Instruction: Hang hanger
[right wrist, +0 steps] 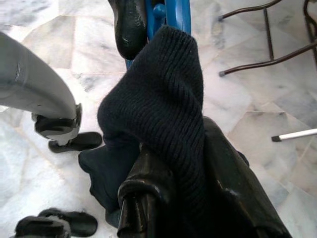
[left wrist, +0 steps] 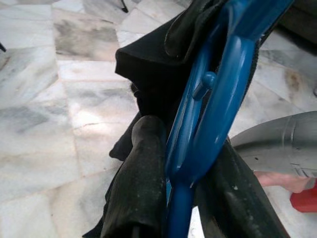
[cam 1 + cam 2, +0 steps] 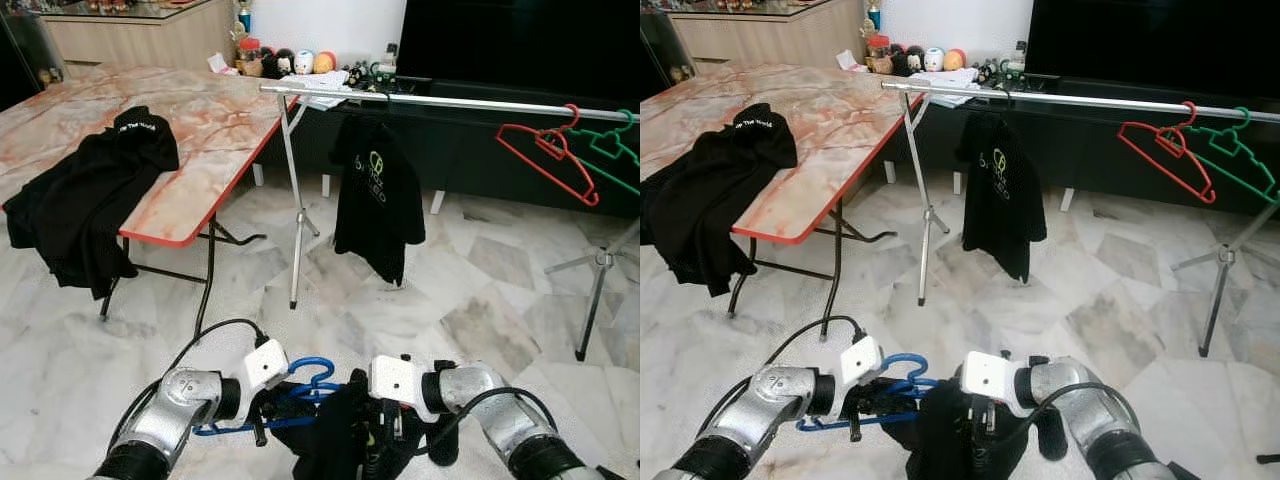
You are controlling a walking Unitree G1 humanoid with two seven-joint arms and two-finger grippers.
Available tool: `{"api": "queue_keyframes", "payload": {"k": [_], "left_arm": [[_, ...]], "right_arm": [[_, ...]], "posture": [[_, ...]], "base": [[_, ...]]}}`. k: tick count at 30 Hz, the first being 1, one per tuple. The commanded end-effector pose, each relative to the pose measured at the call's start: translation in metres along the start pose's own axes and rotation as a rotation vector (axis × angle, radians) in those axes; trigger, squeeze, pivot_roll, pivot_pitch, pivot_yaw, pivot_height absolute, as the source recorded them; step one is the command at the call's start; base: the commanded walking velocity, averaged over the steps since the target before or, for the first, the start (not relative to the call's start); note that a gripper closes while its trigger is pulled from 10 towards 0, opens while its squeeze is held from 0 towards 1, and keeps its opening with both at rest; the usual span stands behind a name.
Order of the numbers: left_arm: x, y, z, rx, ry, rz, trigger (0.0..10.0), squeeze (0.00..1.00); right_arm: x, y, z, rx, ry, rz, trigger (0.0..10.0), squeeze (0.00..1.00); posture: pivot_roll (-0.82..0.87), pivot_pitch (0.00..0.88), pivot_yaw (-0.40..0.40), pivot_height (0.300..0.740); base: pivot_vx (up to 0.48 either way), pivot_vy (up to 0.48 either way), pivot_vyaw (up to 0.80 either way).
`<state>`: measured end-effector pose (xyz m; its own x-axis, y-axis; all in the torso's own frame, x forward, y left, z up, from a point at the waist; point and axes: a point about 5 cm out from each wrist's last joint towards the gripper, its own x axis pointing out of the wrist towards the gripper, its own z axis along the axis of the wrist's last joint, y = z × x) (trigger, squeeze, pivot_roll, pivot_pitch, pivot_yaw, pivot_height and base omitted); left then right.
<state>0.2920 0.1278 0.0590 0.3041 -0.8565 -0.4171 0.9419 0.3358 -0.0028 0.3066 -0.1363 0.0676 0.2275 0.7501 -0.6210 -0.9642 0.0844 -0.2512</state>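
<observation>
Blue hanger (image 3: 305, 385) at lower centre, clenched in left gripper (image 3: 262, 415) jaws; right gripper (image 3: 372, 432) jaws grasp dark garment (image 1: 158, 129).

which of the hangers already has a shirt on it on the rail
The black hanger near the rail's left end, carrying the black shirt. The red hanger and green hanger hang bare; the blue hanger is in the left gripper.

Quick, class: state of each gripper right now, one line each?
Left gripper: shut on the blue hanger.
Right gripper: shut on the black garment.
</observation>
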Motion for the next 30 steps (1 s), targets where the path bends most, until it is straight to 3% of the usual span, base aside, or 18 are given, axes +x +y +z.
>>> {"api": "queue_keyframes", "payload": {"k": [1,9,15,17,18,23,25,26,27,29,30], "left_arm": [[-0.005,0.007,0.002,-0.032,-0.041,0.063,0.0,0.00],[0.000,0.005,0.005,-0.102,-0.146,0.051,0.0,0.00],[0.002,0.004,0.005,-0.120,-0.163,0.055,0.0,0.00],[0.002,0.004,0.005,-0.121,-0.167,0.055,0.0,0.00],[0.002,0.003,0.005,-0.120,-0.169,0.054,0.0,0.00],[0.002,0.004,0.005,-0.123,-0.180,0.058,0.0,0.00],[0.002,0.004,0.006,-0.123,-0.182,0.059,0.0,0.00],[0.003,0.004,0.006,-0.124,-0.183,0.059,0.0,0.00],[0.003,0.004,0.006,-0.124,-0.185,0.059,0.0,0.00],[0.003,0.004,0.006,-0.125,-0.186,0.059,0.0,0.00],[0.003,0.004,0.006,-0.127,-0.189,0.062,0.0,0.00]], "right_arm": [[0.004,-0.001,0.017,-0.033,-0.088,0.034,10.0,0.00],[-0.004,-0.005,0.027,-0.026,-0.133,0.088,10.0,0.00],[-0.008,-0.006,0.029,-0.018,-0.151,0.113,10.0,0.00],[-0.011,-0.006,0.031,-0.011,-0.171,0.128,10.0,0.91],[-0.012,-0.006,0.032,-0.012,-0.179,0.138,10.0,0.93],[-0.013,-0.008,0.036,0.004,-0.218,0.108,10.0,0.89],[-0.013,-0.010,0.038,0.041,-0.266,0.087,10.0,0.79],[-0.014,-0.010,0.040,0.077,-0.314,0.076,10.0,0.09],[-0.014,-0.010,0.041,0.109,-0.356,0.065,10.0,0.00],[-0.015,-0.009,0.042,0.141,-0.391,0.057,10.0,0.00],[-0.016,-0.007,0.040,0.191,-0.436,0.048,3.8,0.00]], "posture": [[0.06,0.076,0.003,0.740],[0.04,0.077,-0.008,0.740],[0.04,0.079,-0.014,0.740],[0.04,0.079,-0.015,0.740],[0.04,0.078,-0.016,0.740],[0.04,0.077,-0.019,0.740],[0.04,0.076,-0.020,0.740],[0.04,0.075,-0.021,0.740],[0.04,0.075,-0.021,0.740],[0.04,0.076,-0.021,0.740],[0.04,0.076,-0.021,0.740]], "base": [[0.000,0.000,0.00],[0.000,0.000,0.00],[0.000,0.000,0.00],[0.000,0.000,0.00],[0.000,0.000,0.00],[0.000,0.000,0.00],[0.000,0.000,0.00],[0.000,0.000,0.00],[0.000,0.000,0.00],[0.000,0.000,0.00],[0.000,0.000,0.00]]}}
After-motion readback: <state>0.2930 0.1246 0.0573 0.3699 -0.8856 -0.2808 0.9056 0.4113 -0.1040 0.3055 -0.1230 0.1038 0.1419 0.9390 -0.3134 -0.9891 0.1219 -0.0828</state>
